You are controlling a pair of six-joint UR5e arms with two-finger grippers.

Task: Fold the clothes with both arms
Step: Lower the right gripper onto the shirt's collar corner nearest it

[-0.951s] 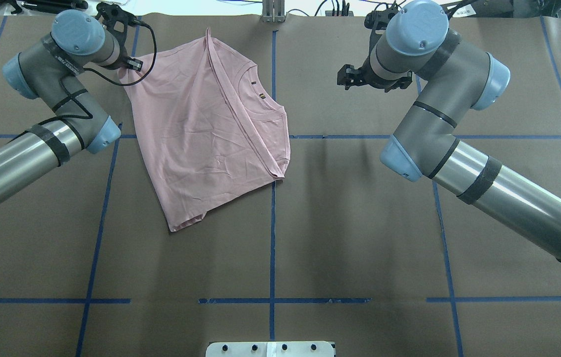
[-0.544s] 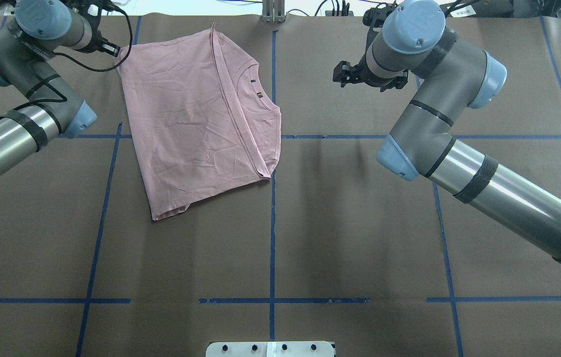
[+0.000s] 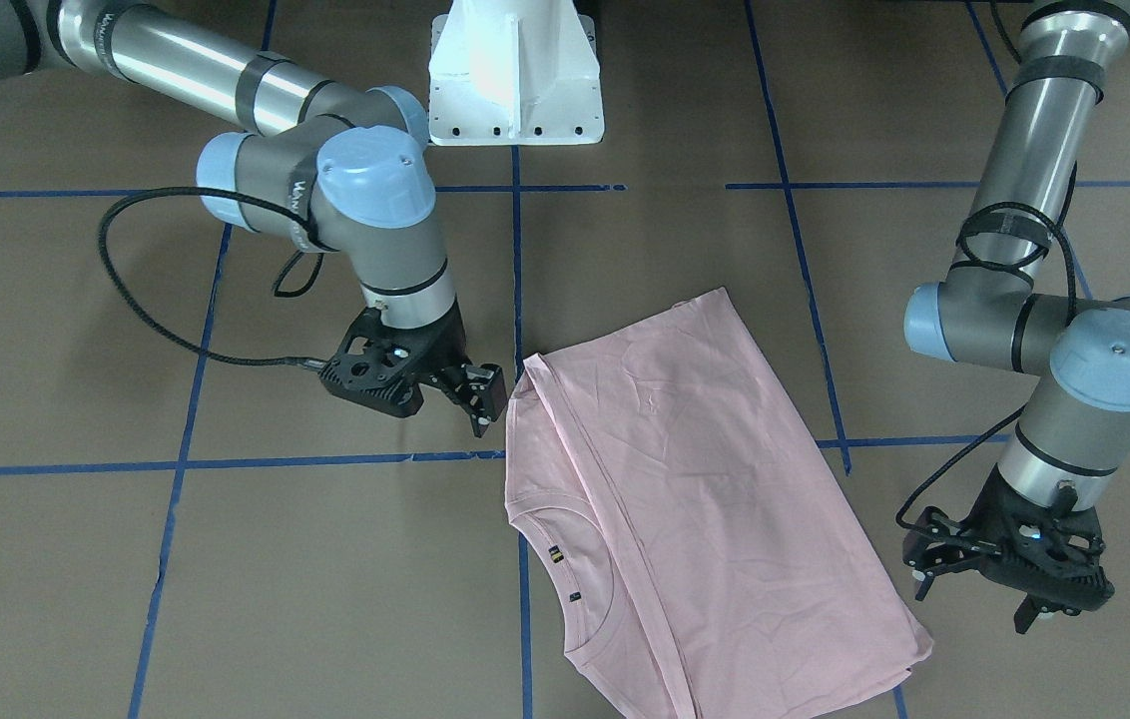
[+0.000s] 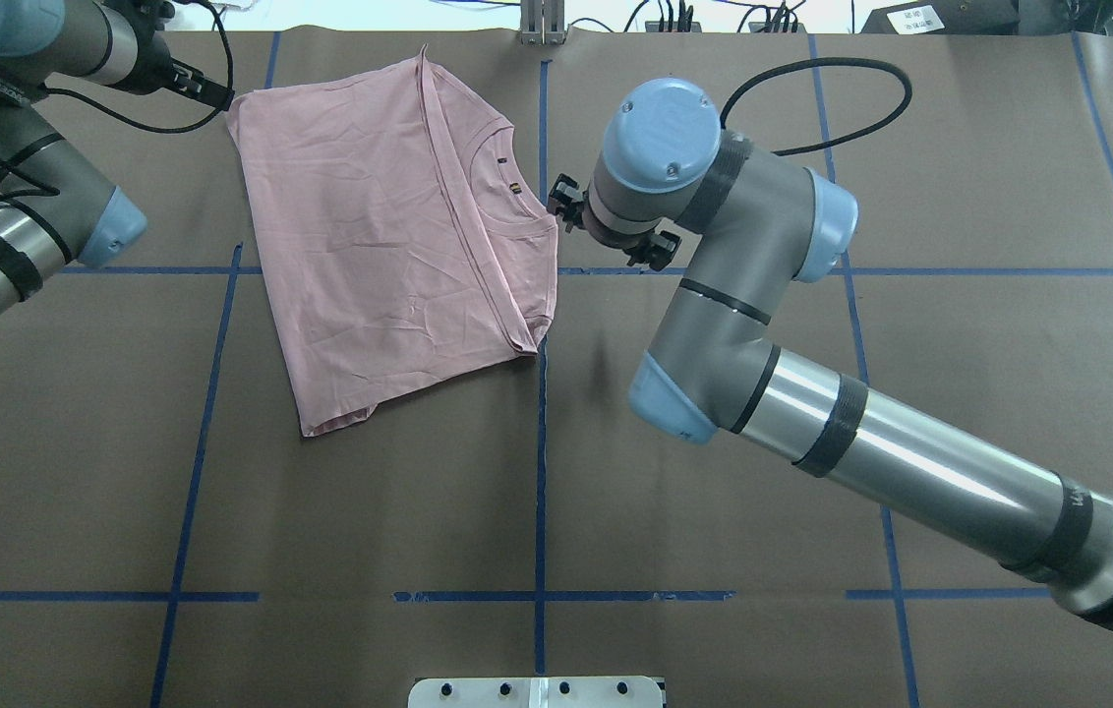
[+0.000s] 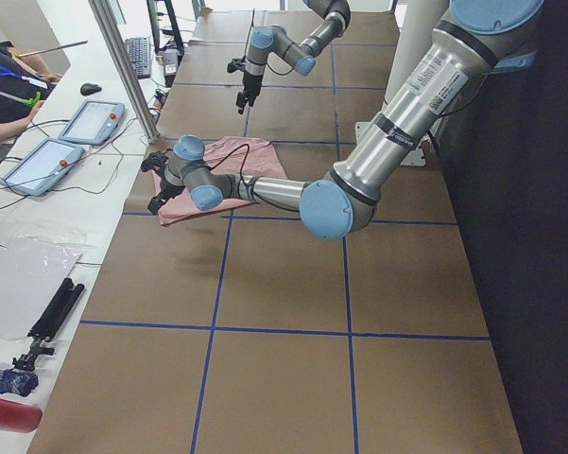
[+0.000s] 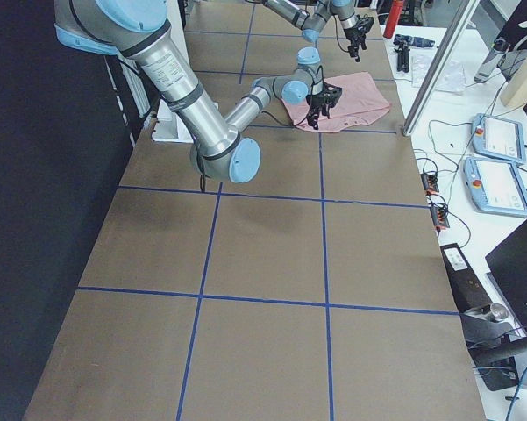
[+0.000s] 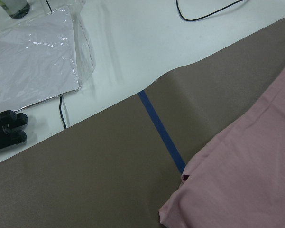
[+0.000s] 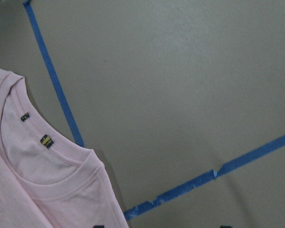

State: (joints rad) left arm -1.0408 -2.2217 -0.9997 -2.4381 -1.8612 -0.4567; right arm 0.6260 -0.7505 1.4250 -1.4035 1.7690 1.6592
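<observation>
In the overhead view the pale pink T-shirt (image 4: 389,246) lay half-folded and flat on the tabletop (image 4: 714,472), at about 11 o'clock from its centre, in the same place as half a second before. The right arm (image 4: 910,472) had swung in from the right, bringing the right hand (image 3: 485,399) just beside the collar (image 4: 507,211), at its 3 o'clock, fingers spread wide and empty. The left hand (image 3: 974,604) had drawn back off the shirt's 10 o'clock corner, apparently spread too and holding nothing. The next fold probably starts with a collar-side grasp.
</observation>
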